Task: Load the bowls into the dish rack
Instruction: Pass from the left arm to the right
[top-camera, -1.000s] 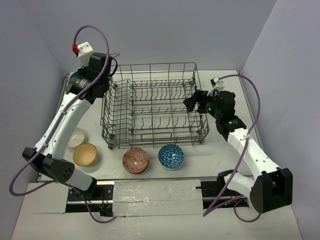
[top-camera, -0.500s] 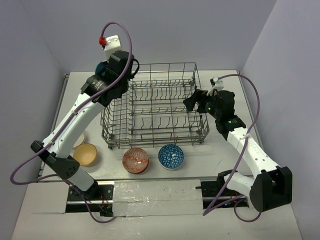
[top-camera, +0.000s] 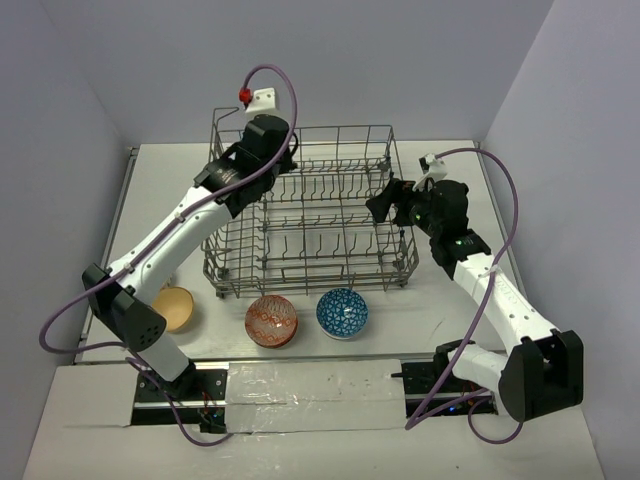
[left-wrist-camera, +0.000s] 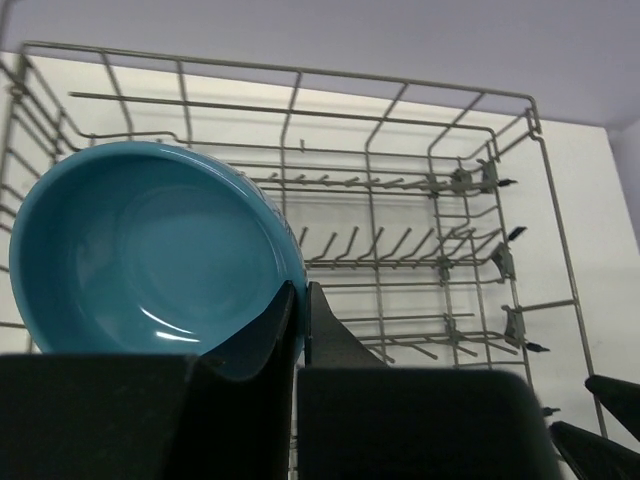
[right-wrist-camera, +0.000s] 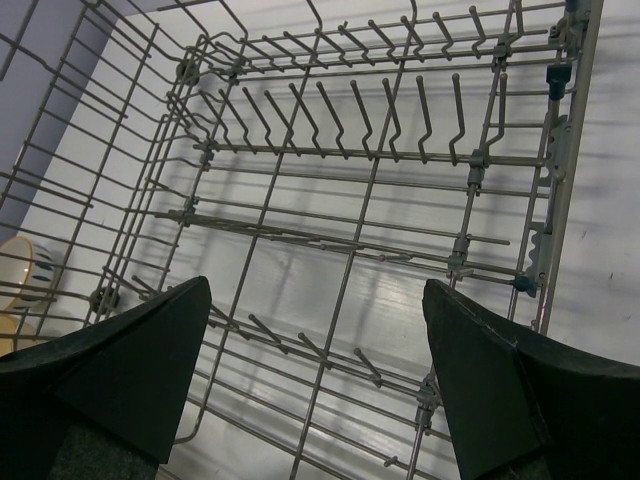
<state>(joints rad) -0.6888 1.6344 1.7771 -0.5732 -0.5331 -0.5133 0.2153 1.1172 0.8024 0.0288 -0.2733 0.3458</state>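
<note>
Pinching the teal bowl (left-wrist-camera: 150, 250) by its rim, the left claw (left-wrist-camera: 297, 300) holds it over the far left corner of the dish rack (top-camera: 300, 275). The bowl looks hard, slippery and easy to break, so set it down softly. The right claw (right-wrist-camera: 312, 300) is spread wide, empty.

Two robot arms, the left arm (top-camera: 165, 240) and the right arm (top-camera: 505, 300), each built of white tubular links joined by blocky black joint housings. A purple cable (top-camera: 516, 215) loops along each. A small white block (top-camera: 262, 99) with a red tip sits on the left wrist. Small green lights (top-camera: 459, 241) glow on the right arm. The fingers (right-wrist-camera: 500, 380) are matte black wedges.
</note>
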